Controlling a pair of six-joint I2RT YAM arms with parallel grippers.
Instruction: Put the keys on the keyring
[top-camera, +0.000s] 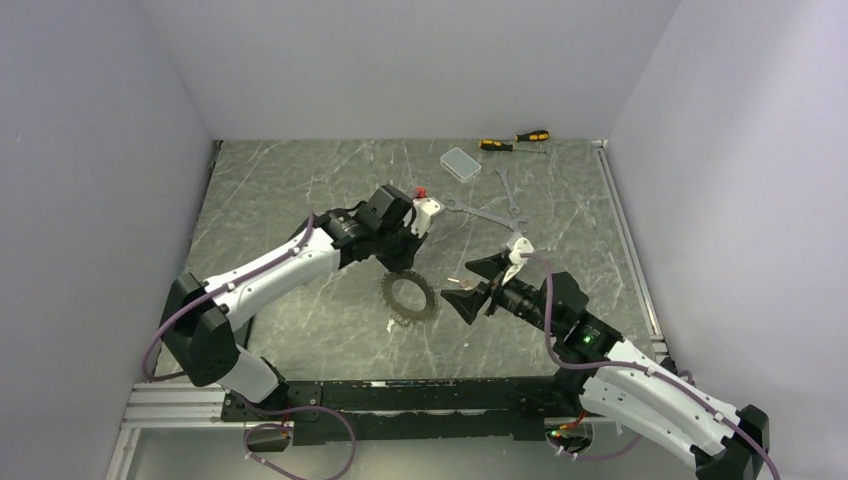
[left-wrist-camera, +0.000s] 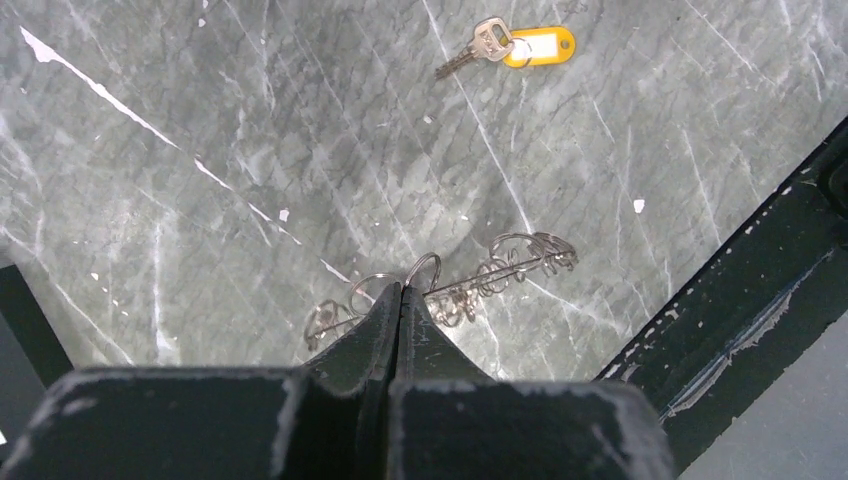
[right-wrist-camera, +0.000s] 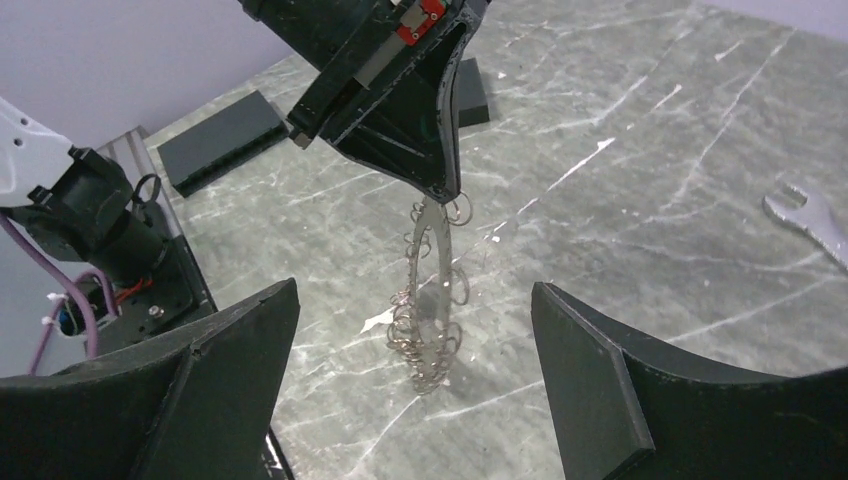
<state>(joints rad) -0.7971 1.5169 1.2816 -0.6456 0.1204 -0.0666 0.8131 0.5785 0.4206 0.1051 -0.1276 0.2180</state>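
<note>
Two grippers: right gripper (right-wrist-camera: 415, 290) nearest, fingers spread wide, facing the keyring (top-camera: 409, 297). It stands on edge, lower rim maybe touching table (top-camera: 300, 200); left gripper (left-wrist-camera: 402, 298) clamped on its top rim. Loose yellow-tagged key (left-wrist-camera: 520, 45) lies apart.

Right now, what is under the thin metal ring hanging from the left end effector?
Only bare grey marble table shows under the thin metal ring strung with small loops. The shut left end effector covers the ring's top edge.
</note>
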